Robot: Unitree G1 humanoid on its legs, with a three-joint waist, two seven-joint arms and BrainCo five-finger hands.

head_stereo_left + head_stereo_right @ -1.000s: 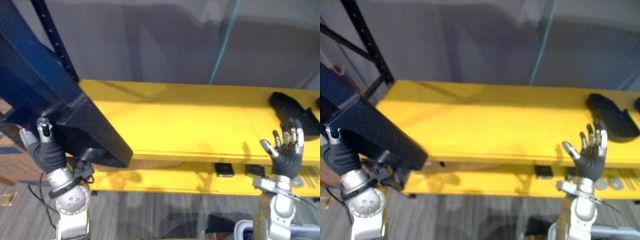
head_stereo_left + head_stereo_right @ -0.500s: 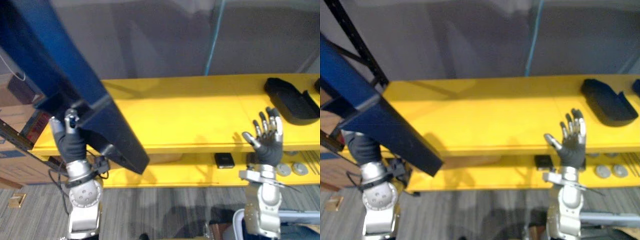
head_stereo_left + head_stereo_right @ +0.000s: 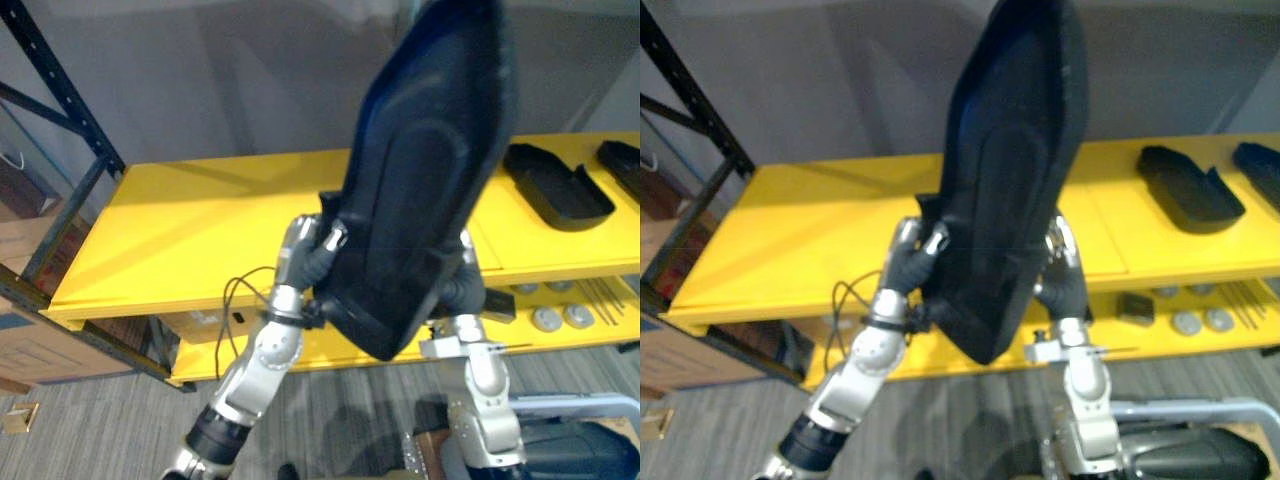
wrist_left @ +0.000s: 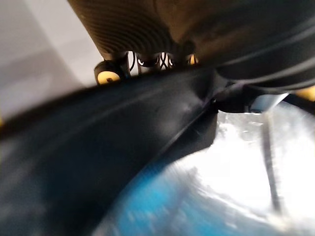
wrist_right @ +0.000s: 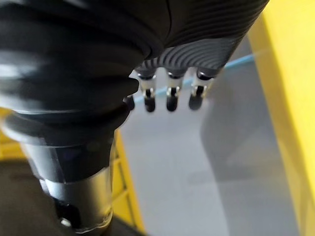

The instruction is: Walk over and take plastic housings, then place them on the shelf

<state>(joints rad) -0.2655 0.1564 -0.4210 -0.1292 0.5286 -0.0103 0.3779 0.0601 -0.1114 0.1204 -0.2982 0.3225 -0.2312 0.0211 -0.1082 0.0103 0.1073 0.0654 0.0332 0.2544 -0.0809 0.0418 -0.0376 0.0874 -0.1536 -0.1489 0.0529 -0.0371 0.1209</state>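
**Carrying the housing to the shelf.** The large black plastic housing [image 3: 420, 180] is held up on end in front of the head camera, above the front edge of the yellow shelf [image 3: 200, 220] and clear of its top board. The left hand [image 3: 308, 250] has its fingers curled on the housing's lower left edge. The right hand [image 3: 1060, 265] is set against the lower right edge, largely hidden behind the part; its own wrist view shows straight, open fingers, so it appears to brace rather than grip.

To finish the step well, the housing probably needs tipping forward and flat before it goes down. It should go on the bare middle of the board — well apart from the two smaller black housings [image 3: 555, 185] [image 3: 622, 160] already lying at the robot's right. With only one hand truly gripping, a slow tilt seems prudent, since the part could pivot about the left hand.

Half a second earlier the housing hung at the robot's left in the left hand alone, and the right hand was raised open near the shelf edge, apart from it. The housing has since swung to centre and the right hand has met it — the camera has also shifted.
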